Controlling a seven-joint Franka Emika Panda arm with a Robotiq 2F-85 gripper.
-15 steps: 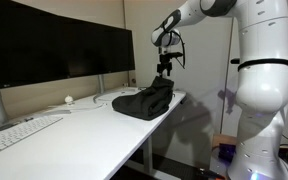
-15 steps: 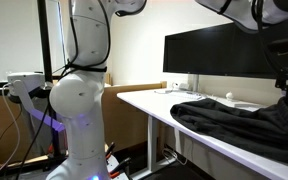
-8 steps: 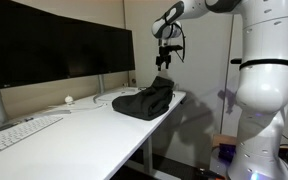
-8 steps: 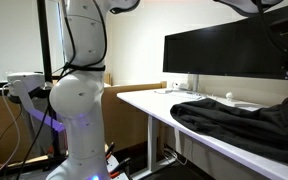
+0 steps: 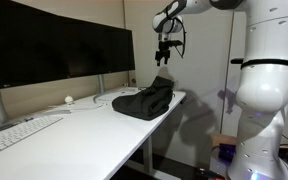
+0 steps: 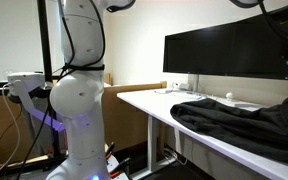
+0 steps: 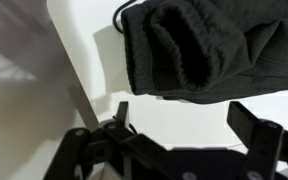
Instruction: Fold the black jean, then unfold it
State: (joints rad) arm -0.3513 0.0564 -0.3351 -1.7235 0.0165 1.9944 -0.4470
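on desk (image 5: 84,135), black jean (image 5: 144,101), claw (image 5: 163,60) spread above

White rounded arm (image 5: 262,95) shells, black joint bands (image 5: 260,63), black pincer (image 5: 164,58).

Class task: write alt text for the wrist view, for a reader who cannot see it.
The black jean, bunched into thick folds, lies on the white desk below the camera. The open gripper hangs clear of it, holding nothing.
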